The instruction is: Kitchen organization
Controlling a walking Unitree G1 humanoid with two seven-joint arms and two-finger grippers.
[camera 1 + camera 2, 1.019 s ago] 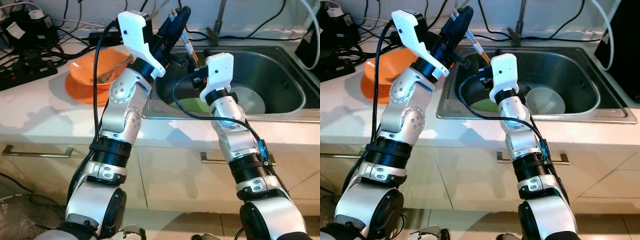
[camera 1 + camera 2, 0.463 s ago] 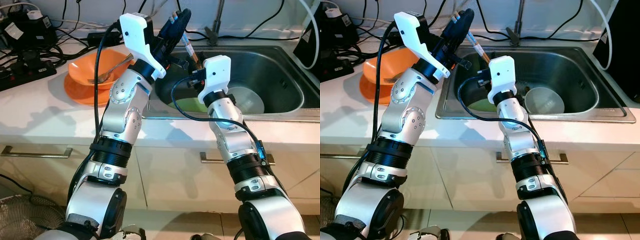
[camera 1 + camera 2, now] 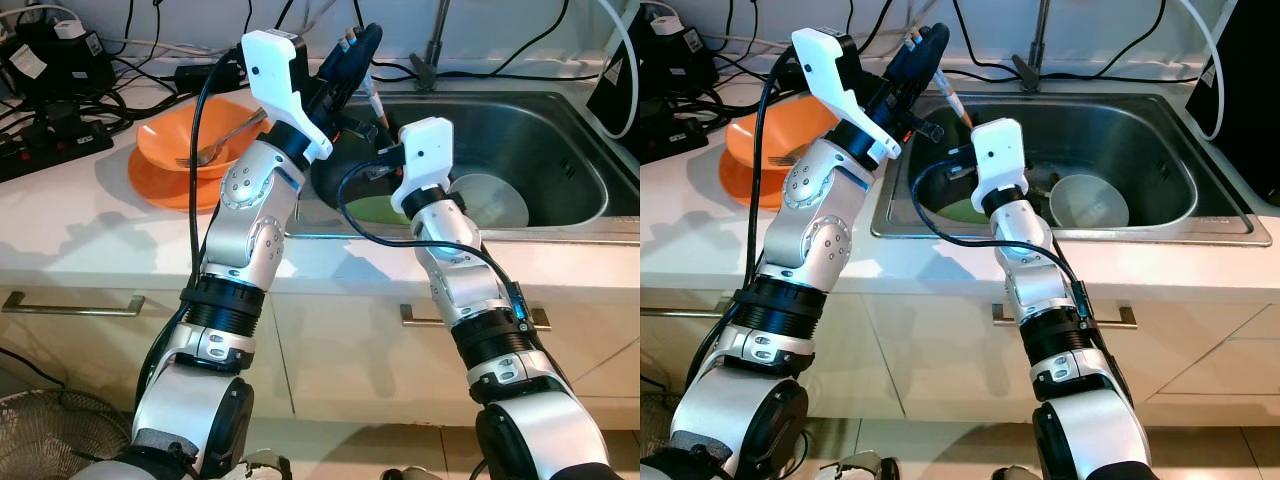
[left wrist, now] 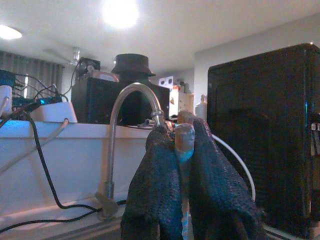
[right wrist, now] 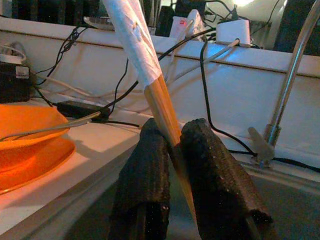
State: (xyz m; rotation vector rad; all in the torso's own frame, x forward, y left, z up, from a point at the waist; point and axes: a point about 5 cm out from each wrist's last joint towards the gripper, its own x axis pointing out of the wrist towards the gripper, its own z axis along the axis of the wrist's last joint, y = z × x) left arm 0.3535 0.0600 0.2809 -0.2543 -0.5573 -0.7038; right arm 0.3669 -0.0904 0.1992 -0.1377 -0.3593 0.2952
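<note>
Sink [image 3: 560, 130] fills frame's upper right. Left gripper [image 3: 352, 50] pinches chopsticks [image 3: 948, 96] at top center; right gripper [image 5: 176, 150] clamps their lower end. Judgement: release one grip before pulling, avoid bending.

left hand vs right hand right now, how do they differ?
Height: the left hand is raised above the counter; the right hand sits lower, over the sink.
Grip point: the left hand pinches the upper, paper-wrapped end of the chopsticks; the right hand's fingers close around the bare wooden lower end.
Shared: both hold the same pair of chopsticks.
</note>
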